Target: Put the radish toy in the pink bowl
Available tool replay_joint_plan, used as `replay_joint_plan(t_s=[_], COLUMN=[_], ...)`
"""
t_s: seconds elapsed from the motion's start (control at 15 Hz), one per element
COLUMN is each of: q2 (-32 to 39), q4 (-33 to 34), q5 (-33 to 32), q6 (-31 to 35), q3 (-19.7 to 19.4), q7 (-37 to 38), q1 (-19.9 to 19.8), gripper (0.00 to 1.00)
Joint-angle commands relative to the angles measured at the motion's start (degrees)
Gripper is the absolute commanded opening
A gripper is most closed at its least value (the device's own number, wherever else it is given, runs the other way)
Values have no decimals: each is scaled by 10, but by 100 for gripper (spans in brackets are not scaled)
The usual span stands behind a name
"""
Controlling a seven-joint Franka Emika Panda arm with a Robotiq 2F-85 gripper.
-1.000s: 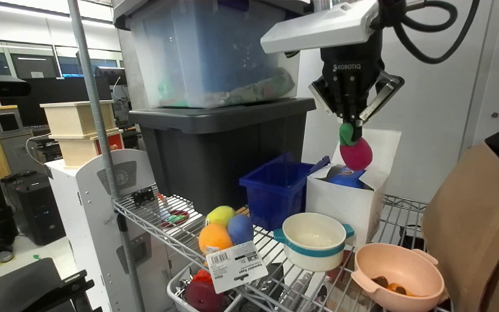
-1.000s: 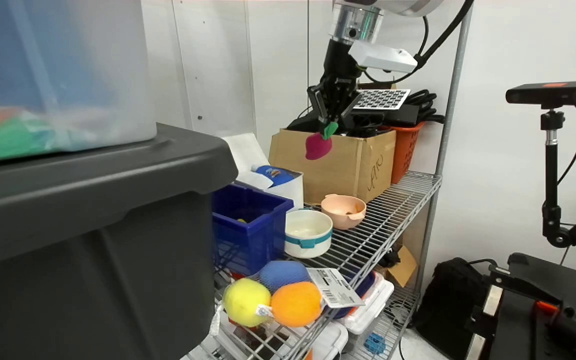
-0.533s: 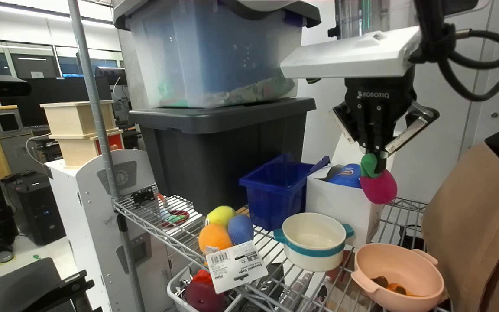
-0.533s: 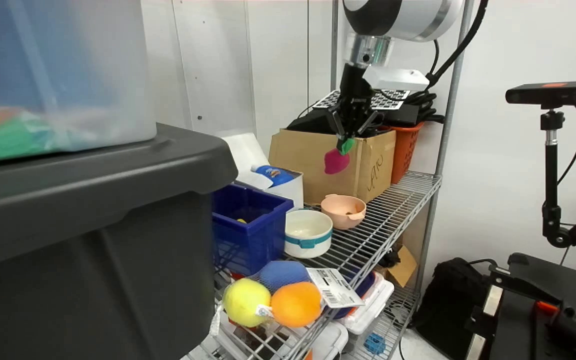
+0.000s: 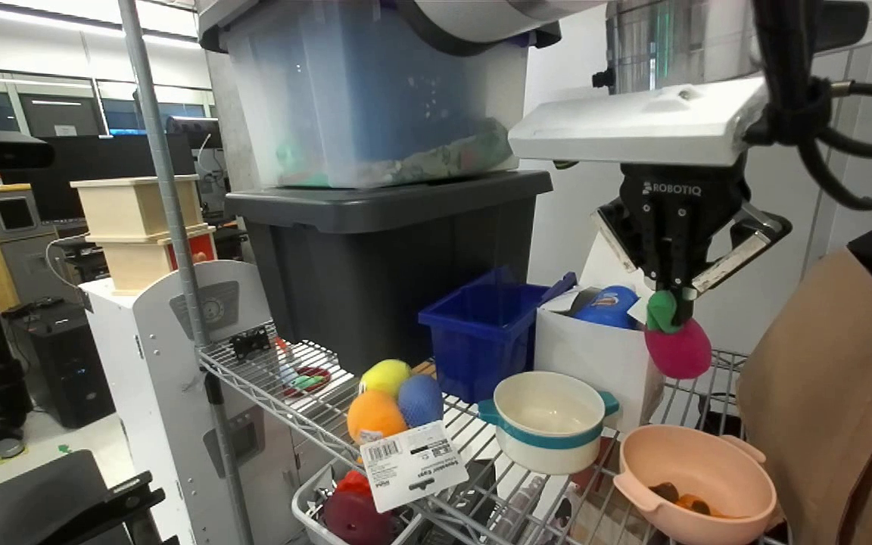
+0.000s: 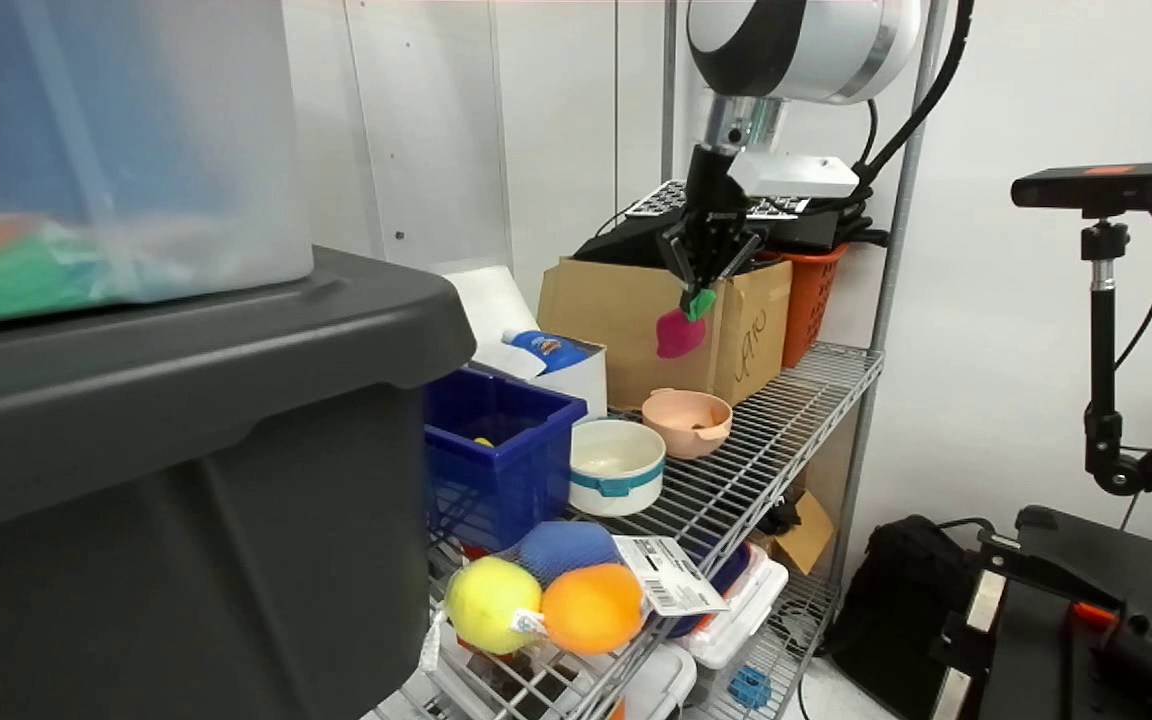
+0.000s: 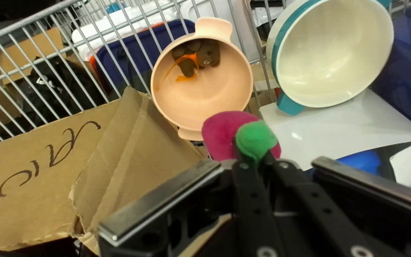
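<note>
Nearest in the wrist view, the gripper (image 7: 256, 159) pinches the radish toy (image 7: 228, 134) by its green top, the magenta body hanging free below the fingertips. Held that way it may swing, so a slow, level carry looks best. Close on the left is a cardboard box (image 7: 130, 164); keep the fingers wide of it. Farther out and to the left sits the pink bowl (image 7: 209, 96), its rim below the toy and apart from it in both exterior views. The toy seems short of centre: ease far and left before lowering. Brown and orange contents (image 7: 207, 55) lie at the bowl's far side, so release low over the bare part, away from the white bowl (image 7: 334, 50) on the right.
</note>
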Motion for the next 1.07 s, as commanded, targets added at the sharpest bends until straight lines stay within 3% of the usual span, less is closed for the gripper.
replay_joint_plan(t_s=[0.0, 0.4, 0.47, 1.0], q2=[11, 27, 30, 46], q4=[29, 54, 58, 85], q5=[7, 5, 3, 3], q6=[-19, -19, -19, -28], q3=[-4, -9, -11, -17], q7=[-2, -1, 1, 3], q1=[-1, -4, -3, -5], gripper=[2, 2, 26, 82])
